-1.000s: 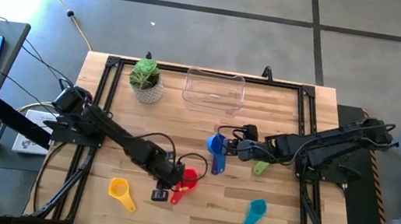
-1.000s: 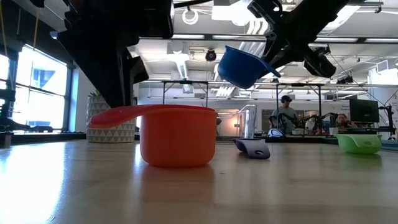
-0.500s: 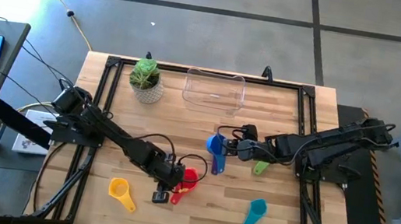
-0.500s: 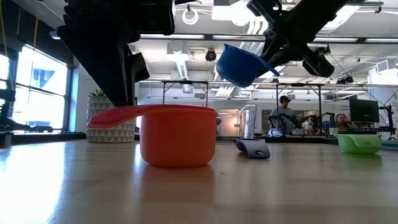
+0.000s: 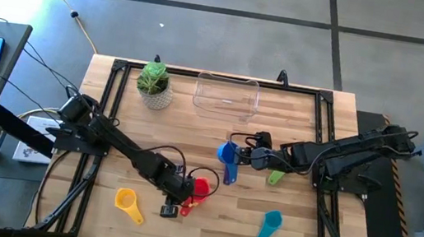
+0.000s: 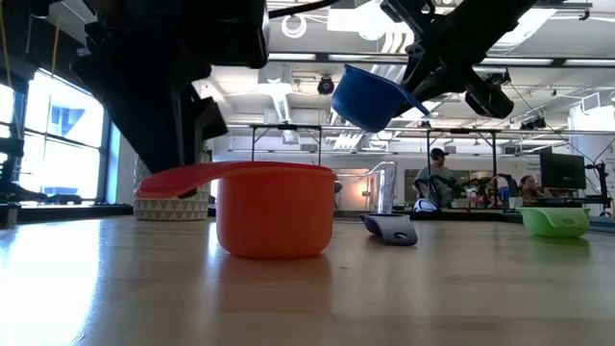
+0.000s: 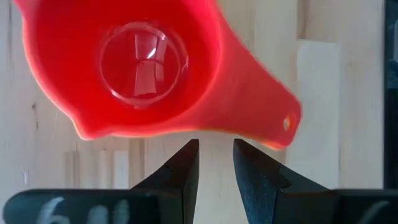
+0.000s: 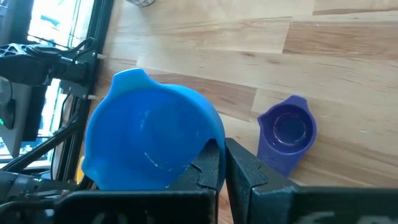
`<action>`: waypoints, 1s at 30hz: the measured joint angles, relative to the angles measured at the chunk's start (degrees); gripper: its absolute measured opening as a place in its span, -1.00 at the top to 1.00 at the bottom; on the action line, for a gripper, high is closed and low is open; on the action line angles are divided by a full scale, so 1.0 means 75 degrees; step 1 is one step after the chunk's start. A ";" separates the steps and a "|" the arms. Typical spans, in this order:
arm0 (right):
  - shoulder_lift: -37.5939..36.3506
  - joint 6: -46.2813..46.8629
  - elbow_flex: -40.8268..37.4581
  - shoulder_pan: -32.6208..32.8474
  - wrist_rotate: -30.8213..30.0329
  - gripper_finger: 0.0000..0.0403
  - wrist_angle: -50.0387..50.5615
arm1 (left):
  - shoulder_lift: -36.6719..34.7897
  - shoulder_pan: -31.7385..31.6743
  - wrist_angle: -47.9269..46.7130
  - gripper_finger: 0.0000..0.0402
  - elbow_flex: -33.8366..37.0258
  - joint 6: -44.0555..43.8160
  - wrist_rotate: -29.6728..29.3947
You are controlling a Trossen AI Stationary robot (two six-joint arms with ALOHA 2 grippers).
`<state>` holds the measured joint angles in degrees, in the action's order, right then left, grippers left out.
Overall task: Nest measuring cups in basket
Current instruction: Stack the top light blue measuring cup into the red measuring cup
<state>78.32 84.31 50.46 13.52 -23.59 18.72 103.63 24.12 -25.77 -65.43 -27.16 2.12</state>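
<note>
Purple cup (image 8: 286, 135) on the table below the right gripper (image 8: 221, 158), largely hidden from above, right gripper clamped on the lifted blue cup (image 6: 373, 99), left gripper (image 7: 214, 163) slightly parted, empty, just short of the red cup (image 7: 149, 68), clear basket (image 5: 226, 94) empty, well beyond both.

Six measuring cups (image 5: 200, 187), one clear basket (image 5: 226, 93), one potted plant (image 5: 154, 84), two arms (image 5: 124, 149).

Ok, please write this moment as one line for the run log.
right claw: shut on blue cup, lifted | left claw: open beside red cup | basket: no cups
</note>
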 joint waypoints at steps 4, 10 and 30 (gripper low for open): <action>0.0000 -0.0044 0.0000 0.0000 -0.0003 1.00 0.0003 | -0.0003 0.0000 0.0173 0.55 -0.0002 -0.0005 0.0060; 0.0000 -0.0058 0.0000 0.0000 -0.0012 1.00 -0.0003 | 0.0077 -0.0004 0.0503 0.55 0.0001 0.0033 0.0148; 0.0000 0.0087 0.0020 0.0000 0.0009 1.00 -0.0180 | 0.0456 -0.0070 0.1640 0.55 -0.0002 -0.0127 0.0311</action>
<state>78.32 84.97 50.61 13.52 -23.53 17.37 107.05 23.59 -13.47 -65.45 -28.12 4.45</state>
